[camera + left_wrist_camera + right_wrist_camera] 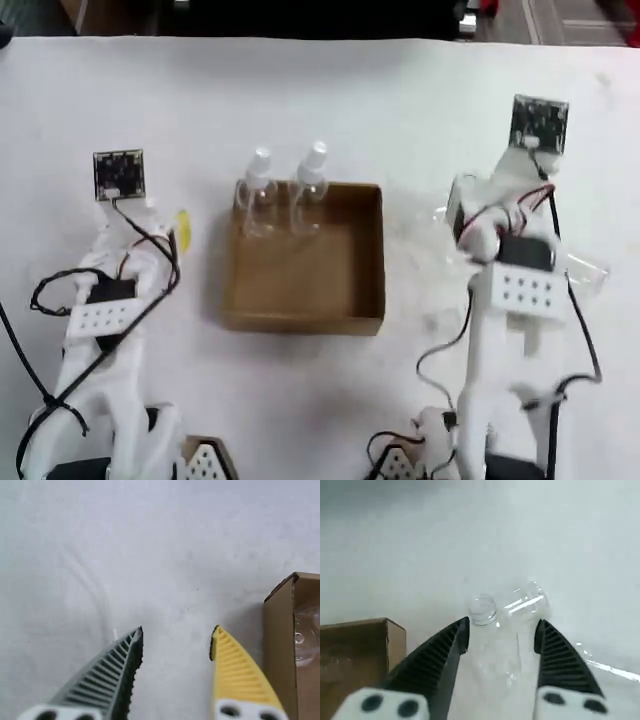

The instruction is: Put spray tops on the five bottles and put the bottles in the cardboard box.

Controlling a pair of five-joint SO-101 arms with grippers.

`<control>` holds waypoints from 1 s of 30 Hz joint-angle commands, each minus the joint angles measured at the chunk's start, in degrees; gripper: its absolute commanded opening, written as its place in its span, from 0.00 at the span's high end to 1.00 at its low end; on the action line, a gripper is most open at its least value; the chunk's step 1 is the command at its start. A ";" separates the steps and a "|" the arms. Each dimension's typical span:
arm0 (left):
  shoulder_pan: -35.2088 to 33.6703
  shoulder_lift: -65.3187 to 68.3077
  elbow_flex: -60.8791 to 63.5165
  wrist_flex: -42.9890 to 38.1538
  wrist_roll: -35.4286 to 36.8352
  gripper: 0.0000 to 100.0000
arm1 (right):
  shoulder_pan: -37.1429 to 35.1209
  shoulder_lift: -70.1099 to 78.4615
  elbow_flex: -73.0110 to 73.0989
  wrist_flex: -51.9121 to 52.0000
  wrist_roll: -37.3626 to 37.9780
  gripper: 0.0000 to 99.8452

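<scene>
"Straddling anything, that right gripper (503,622)?"

"Its ridged black fingers stand wide apart. A clear, capless bottle (492,652) lies between them, round neck past the tips. I can't tell if they touch it. A second clear bottle (532,594) lies just beyond."

"And the left gripper (178,630)?"

"Spread wide and empty over the smooth white table (150,540). The brown cardboard box (280,645) sits just outside its ribbed yellow finger, with two spray-topped bottles (258,195) inside."
</scene>
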 commanded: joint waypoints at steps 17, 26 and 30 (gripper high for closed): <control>-0.57 -0.40 -3.08 -0.79 -0.62 0.79 | -4.26 10.15 -13.19 3.30 3.78 0.82; -0.66 -0.40 -3.08 -0.62 -0.62 0.79 | -3.03 13.58 -13.71 3.12 4.13 0.82; -0.66 -0.40 -3.08 -0.62 -0.62 0.79 | -2.95 15.69 -13.89 2.15 4.13 0.82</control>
